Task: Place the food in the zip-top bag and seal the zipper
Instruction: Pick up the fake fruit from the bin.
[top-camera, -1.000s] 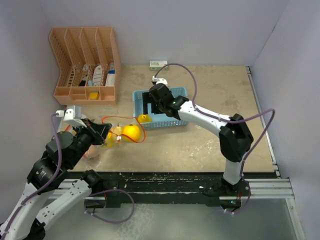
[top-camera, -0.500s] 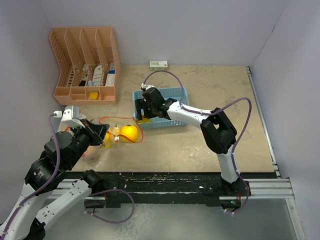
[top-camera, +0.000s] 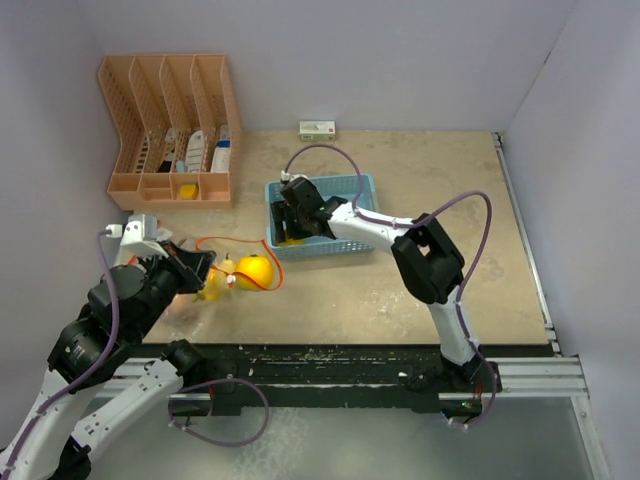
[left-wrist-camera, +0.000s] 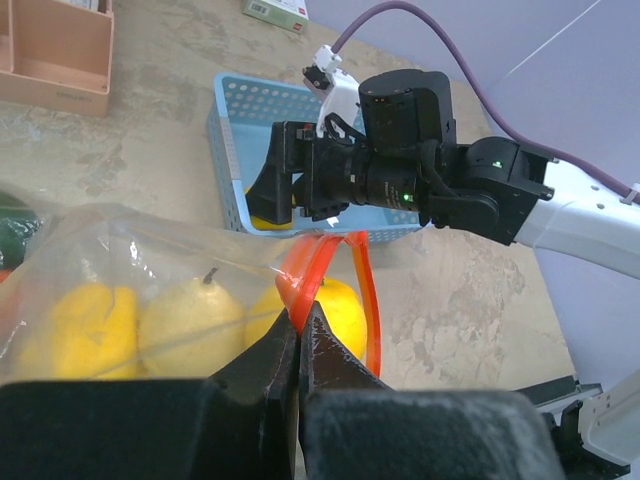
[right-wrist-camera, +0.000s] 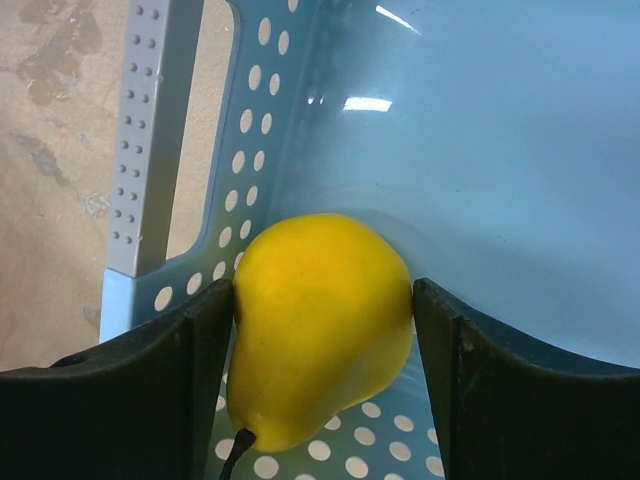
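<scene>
Light-blue basket (top-camera: 350, 181), mid-scene: holds one yellow pear (right-wrist-camera: 320, 320) in its near-left corner, against the perforated wall. Zip-top bag (left-wrist-camera: 120, 260), near and left of the basket, apart from it: holds a yellow bell pepper and a pale pear (left-wrist-camera: 190, 320), with an orange-yellow fruit (left-wrist-camera: 340, 310) at the mouth behind the orange zipper rim (left-wrist-camera: 305, 268). Right gripper (right-wrist-camera: 322, 300): reaches left and down into the basket, clamped on both sides of the yellow pear. Left gripper (left-wrist-camera: 300, 315): raised at near left, pinched tight on the orange zipper rim.
</scene>
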